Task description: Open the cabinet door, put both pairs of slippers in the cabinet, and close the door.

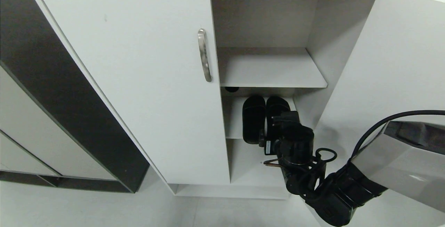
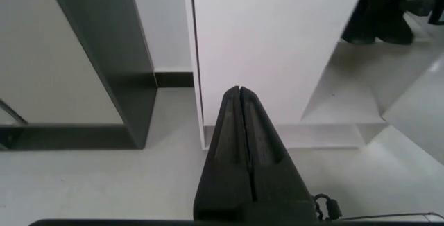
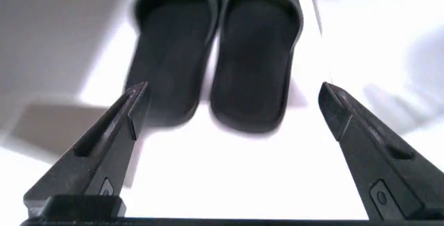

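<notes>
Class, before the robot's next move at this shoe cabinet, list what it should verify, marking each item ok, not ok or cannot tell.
1. White cabinet's right door swung open: ok.
2. Pair of black rubber slippers lying side by side on the middle shelf: ok.
3. Right gripper open, holding nothing, in front of that pair: ok.
4. Left gripper shut, empty, low before the closed left door: ok.
5. Second pair stowed: cannot tell; the closed left door hides that side.
</notes>
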Motion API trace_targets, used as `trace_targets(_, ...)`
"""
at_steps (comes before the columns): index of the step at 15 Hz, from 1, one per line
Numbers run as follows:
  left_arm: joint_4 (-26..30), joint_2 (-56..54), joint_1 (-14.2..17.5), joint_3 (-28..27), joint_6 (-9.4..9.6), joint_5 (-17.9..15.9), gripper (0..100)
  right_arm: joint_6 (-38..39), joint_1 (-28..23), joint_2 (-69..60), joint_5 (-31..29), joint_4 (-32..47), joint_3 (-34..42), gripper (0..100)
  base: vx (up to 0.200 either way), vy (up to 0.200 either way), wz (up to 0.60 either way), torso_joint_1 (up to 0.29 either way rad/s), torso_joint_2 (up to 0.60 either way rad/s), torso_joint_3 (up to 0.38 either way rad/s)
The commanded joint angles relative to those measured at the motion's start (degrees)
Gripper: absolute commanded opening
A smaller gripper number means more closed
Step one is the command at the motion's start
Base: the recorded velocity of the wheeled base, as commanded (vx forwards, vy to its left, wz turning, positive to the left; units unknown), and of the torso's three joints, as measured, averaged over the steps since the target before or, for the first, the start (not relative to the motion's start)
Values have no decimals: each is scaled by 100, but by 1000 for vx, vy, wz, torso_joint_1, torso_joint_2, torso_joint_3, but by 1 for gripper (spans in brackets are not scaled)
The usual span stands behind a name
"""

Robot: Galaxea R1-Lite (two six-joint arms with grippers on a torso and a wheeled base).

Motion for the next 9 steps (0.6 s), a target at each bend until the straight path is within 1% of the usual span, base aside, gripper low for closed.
trace_targets(1, -1, 9, 1, 0, 1, -2, 0, 1, 51, -40, -1, 1, 56, 100, -200, 0, 0, -2, 2, 7)
trace_targets(2, -1, 9, 1, 0, 1, -2, 0, 1, 51, -49, -1, 1, 65, 100, -200, 0, 0, -2, 2, 2)
trace_targets(6, -1, 9, 1, 0, 36, -2, 0, 1, 60, -49, -1, 1, 65, 100, 0, 0, 0, 0, 0, 0)
trace_targets(9, -1, 9, 1, 0, 27, -2, 0, 1, 60, -49, -1, -8, 109, 100, 0, 0, 0, 0, 0, 0)
